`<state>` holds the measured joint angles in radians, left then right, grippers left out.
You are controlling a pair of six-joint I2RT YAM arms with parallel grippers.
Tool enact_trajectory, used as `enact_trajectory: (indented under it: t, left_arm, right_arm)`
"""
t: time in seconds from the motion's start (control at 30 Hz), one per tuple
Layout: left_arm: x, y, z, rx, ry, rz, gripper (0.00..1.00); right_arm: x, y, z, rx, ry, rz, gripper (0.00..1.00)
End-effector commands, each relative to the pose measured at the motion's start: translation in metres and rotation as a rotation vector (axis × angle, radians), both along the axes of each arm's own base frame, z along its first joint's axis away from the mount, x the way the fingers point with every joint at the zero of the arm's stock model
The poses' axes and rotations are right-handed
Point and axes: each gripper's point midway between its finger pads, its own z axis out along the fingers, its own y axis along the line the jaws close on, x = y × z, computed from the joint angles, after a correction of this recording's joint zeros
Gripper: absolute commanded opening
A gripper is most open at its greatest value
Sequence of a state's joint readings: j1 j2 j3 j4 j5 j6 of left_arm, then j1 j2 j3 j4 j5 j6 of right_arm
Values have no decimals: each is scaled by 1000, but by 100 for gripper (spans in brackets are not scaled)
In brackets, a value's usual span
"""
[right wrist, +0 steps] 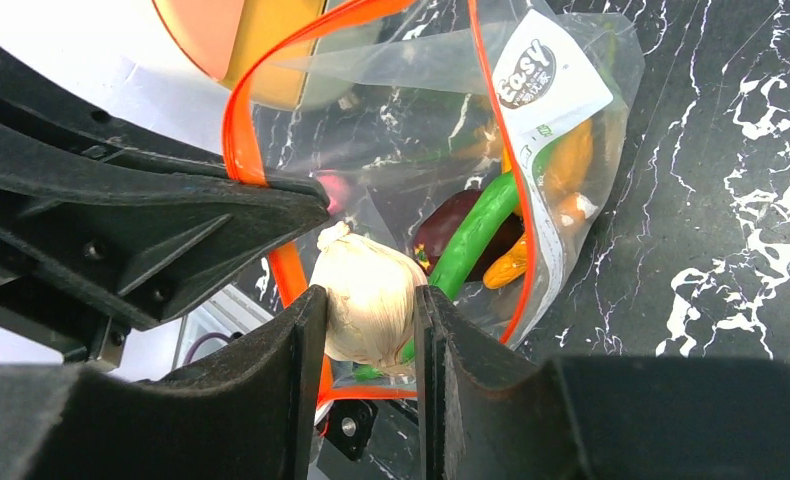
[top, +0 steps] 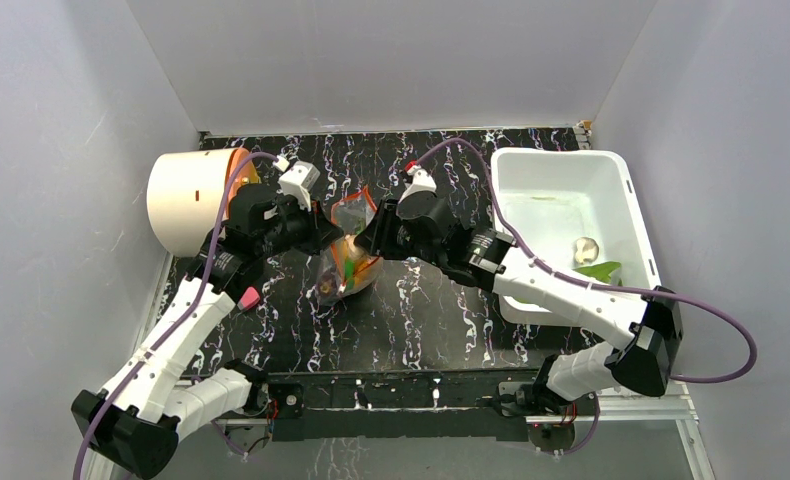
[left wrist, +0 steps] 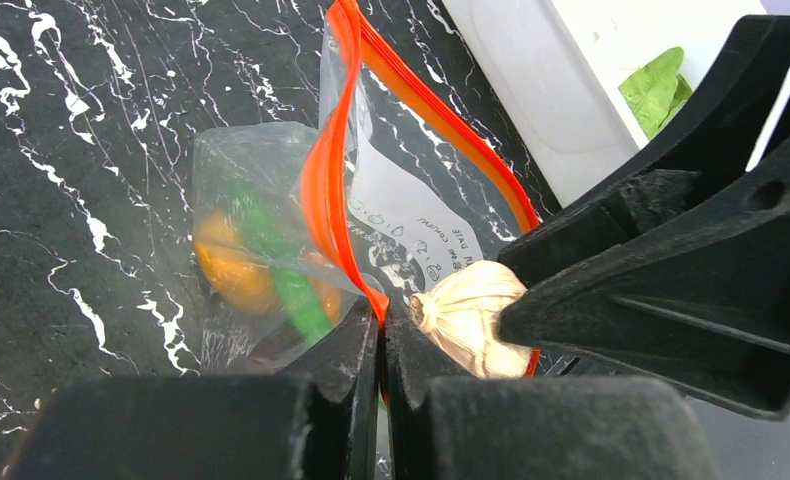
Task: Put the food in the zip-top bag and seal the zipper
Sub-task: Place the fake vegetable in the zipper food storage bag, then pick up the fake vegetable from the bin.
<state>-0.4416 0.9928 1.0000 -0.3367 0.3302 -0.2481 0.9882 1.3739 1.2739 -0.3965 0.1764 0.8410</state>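
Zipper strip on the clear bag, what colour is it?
Orange-red; the zipper strip shows best in the left wrist view.

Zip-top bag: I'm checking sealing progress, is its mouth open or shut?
Open: zipper strips gape apart; left fingers pinch one, right fingers hold garlic at the gap.

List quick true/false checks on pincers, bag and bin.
1. The right pincer grips the garlic. True.
2. The left pincer is open, holding nothing. False: it is shut on the zipper.
3. The bag is empty. False: a pepper and an eggplant lie inside.
4. The bin holds a green leaf. True.
5. The zipper is sealed. False: the mouth gapes open.
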Motion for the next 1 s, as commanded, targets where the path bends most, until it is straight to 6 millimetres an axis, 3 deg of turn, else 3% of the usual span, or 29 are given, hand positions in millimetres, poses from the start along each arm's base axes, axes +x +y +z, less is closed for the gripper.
enact_trajectory:
  t: [0.0,0.37,0.57,0.77,0.97]
  left_arm:
    - [-4,-3,19,-37,-54,-24,0]
    - [-4,-4,16,-44,-47,-17,0]
    - [-3,-2,15,-33,-54,-18,0]
    - [-4,-1,15,-25,-41,-15,0]
    - [-6,2,22,-35,-63,2,0]
  right_arm:
    - [7,5,35,71,-55,-25,31]
    - [9,9,33,50,-41,-23,47]
    - [9,9,43,71,-54,-23,49]
    - [0,7,72,135,-101,18,53]
    - [-1,-13,104,140,-211,0,56]
